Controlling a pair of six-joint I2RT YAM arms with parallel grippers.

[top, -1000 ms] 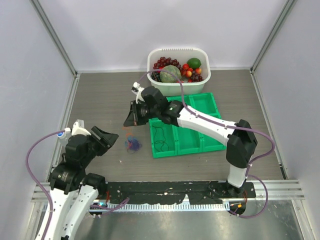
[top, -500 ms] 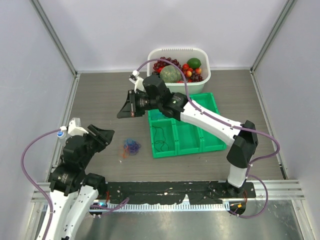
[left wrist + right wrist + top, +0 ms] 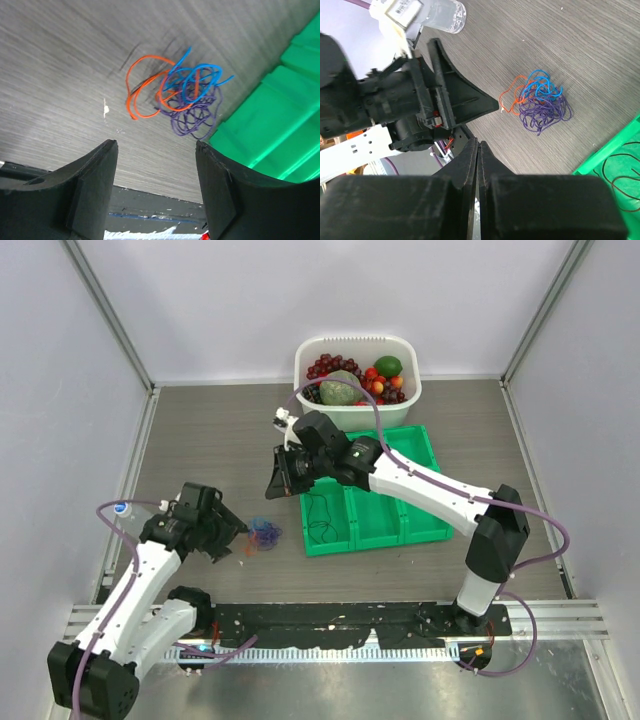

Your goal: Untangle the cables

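We reach our left arm low over the table (image 3: 200, 450), its gripper (image 3: 228, 533) spread wide toward the cables (image 3: 265, 533). They form an orange, blue and purple clump just ahead of the fingertips (untouched), beside the green tray (image 3: 412, 448). Our right arm stretches leftward, its gripper (image 3: 275, 483) pinched shut on nothing, farther from the clump.

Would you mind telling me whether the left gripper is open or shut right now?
Open: in the left wrist view the left gripper shows its fingers well apart, empty, the tangled cables lying beyond them.
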